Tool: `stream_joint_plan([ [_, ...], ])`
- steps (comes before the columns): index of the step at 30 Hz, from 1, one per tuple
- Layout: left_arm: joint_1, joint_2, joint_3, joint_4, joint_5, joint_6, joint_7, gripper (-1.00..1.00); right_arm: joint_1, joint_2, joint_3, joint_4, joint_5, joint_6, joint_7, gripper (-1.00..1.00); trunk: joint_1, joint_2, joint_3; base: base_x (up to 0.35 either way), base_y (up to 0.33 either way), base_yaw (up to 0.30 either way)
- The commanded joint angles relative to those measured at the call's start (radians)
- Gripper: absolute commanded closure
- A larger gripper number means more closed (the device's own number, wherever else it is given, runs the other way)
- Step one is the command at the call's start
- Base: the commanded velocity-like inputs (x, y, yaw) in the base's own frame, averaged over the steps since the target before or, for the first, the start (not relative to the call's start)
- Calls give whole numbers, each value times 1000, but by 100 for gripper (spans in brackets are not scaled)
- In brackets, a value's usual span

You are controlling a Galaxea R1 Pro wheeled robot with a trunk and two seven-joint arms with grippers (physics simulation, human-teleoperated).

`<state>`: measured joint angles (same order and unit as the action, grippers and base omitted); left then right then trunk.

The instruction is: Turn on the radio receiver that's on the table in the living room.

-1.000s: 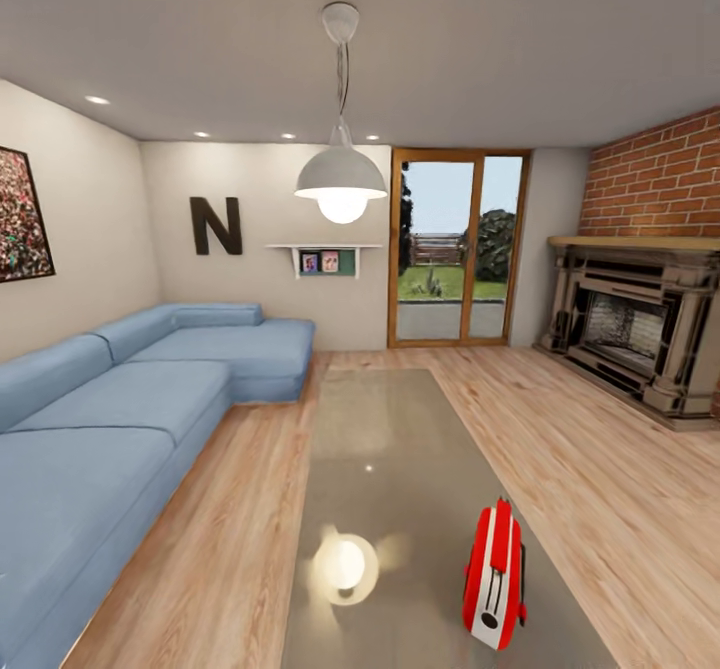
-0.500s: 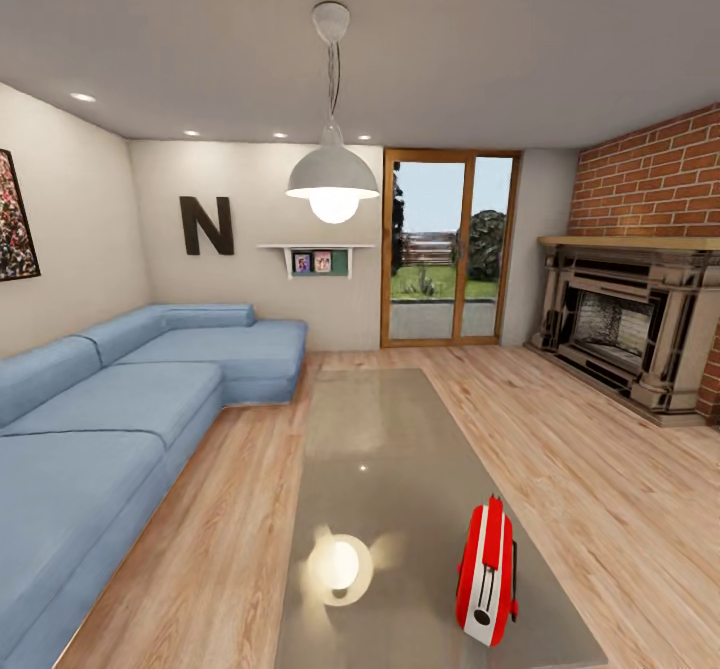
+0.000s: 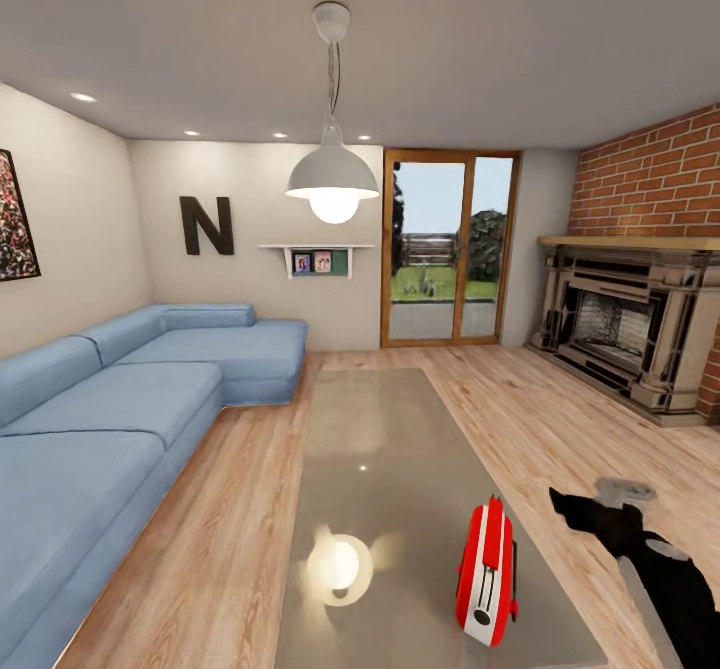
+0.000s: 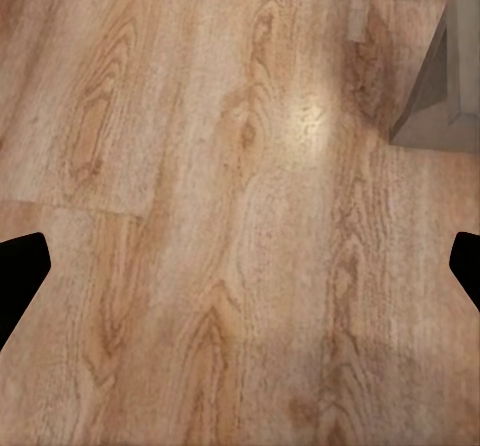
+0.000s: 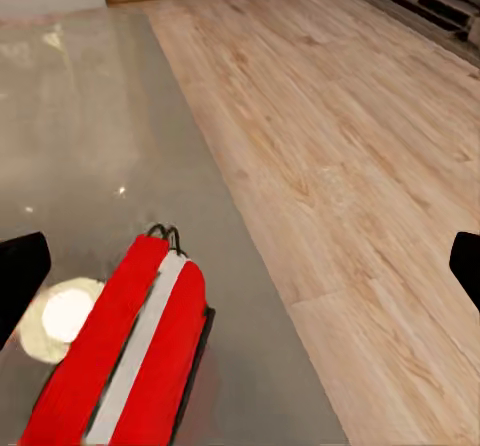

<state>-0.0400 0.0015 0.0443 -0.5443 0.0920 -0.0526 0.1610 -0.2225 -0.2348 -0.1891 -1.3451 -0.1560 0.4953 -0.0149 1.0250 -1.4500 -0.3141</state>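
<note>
- Red plastic with a white edge band, the small flat radio receiver (image 3: 488,574) stands on its narrow edge near the right rim of the long glossy grey-brown glass table (image 3: 380,449), at the end nearest the robot; its thin black handle shows in the right wrist view (image 5: 120,356).
- The right pincer (image 3: 572,507), black, reaches in over the light wood plank floor (image 3: 600,449) just beside the radio and apart from it, probably lining up for the switch.
- Its fingers (image 5: 20,266) sit at the picture's far edges, so it is spread wide and holds nothing.
- The left pincer (image 4: 240,266), fingers equally wide apart, points down at bare floor by a table corner, apparently parked.
- The white pendant lamp (image 3: 333,181) mirrors in the tabletop.
</note>
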Motion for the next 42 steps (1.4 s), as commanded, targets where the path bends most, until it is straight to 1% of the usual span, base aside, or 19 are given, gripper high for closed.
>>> stream_joint_plan([
  [1,0,0,0,0,0,0,0,-100,-26,0,5,-42,-29,69,8,-100,0,0,0,0,0,0],
  [3,0,0,0,0,0,0,0,-100,-81,0,9,-89,-64,185,17,-100,0,0,0,0,0,0],
  [7,0,0,0,0,-1,0,0,-100,-207,0,13,-117,-88,334,22,-100,0,0,0,0,0,0],
  [8,0,0,0,0,-1,0,0,-100,-245,1,18,-118,-97,404,23,-100,0,0,0,0,0,0],
  [10,0,0,0,0,-1,0,0,-100,-267,11,47,-112,-120,466,22,-100,0,0,0,0,0,0],
  [12,0,-1,0,0,-1,0,0,-100,-277,31,86,-60,-138,496,17,-100,0,0,0,0,0,0],
  [14,0,-2,0,0,-1,0,0,-100,-281,42,98,-3,-142,503,16,-100,0,0,0,0,0,0],
  [17,0,-3,0,0,-1,0,0,-100,-303,81,119,116,-141,506,13,-100,0,0,0,0,0,0],
  [19,0,-3,0,0,-1,0,0,-100,-339,123,174,231,-121,502,1,-100,0,0,0,0,0,0],
  [20,0,-4,-1,0,0,-1,-1,-100,-362,141,227,297,-92,498,-16,-100,0,0,0,0,0,0],
  [23,0,-3,-1,0,3,-2,-3,-100,-378,153,263,349,-67,494,-31,-100,0,0,0,0,0,0],
  [25,0,-3,-1,0,4,-3,-4,-100,-383,154,263,360,-60,491,-35,-100,0,0,0,0,0,0],
  [26,0,-4,-1,0,5,-5,-5,-100,-385,154,257,365,-57,487,-37,-100,0,0,0,0,0,0],
  [27,0,-6,0,0,5,-23,-5,-100,-394,154,214,371,-54,468,-44,-100,0,0,0,0,0,0],
  [28,0,-7,0,0,5,-40,-4,-100,-399,154,152,376,-54,454,-70,-100,0,0,0,0,0,0],
  [31,0,-12,-1,0,3,-53,-2,-100,-402,150,40,381,-55,416,-99,-100,0,0,0,0,0,0],
  [36,0,-12,-1,0,2,-55,-2,-100,-402,139,-7,380,-58,391,-84,-100,0,0,0,0,0,0],
  [39,0,-10,-1,0,2,-55,-2,-100,-402,132,-49,381,-62,381,-32,-100,0,0,0,0,0,0],
  [42,0,-7,0,0,2,-55,-2,-100,-402,131,-57,382,-60,375,-14,-100,0,0,0,0,0,0],
])
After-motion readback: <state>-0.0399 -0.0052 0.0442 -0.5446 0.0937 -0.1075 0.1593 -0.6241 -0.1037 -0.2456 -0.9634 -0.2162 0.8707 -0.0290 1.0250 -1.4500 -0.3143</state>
